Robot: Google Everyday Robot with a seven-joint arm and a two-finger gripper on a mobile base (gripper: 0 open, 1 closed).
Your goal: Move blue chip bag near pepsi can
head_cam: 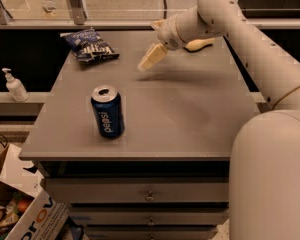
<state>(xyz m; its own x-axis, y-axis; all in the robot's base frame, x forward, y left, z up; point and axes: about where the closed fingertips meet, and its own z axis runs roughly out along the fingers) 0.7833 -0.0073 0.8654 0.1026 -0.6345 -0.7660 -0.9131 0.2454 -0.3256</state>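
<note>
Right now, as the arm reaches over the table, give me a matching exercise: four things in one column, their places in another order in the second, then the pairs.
Things:
1. blue chip bag
2. pepsi can
3. gripper
4. white pump bottle

Places:
A. on the low ledge left of the table
B. standing upright near the table's front left
C. lying at the table's far left corner
D. hovering above the table's far middle, right of the bag

Pairs: 1-C, 2-B, 3-D, 4-A
</note>
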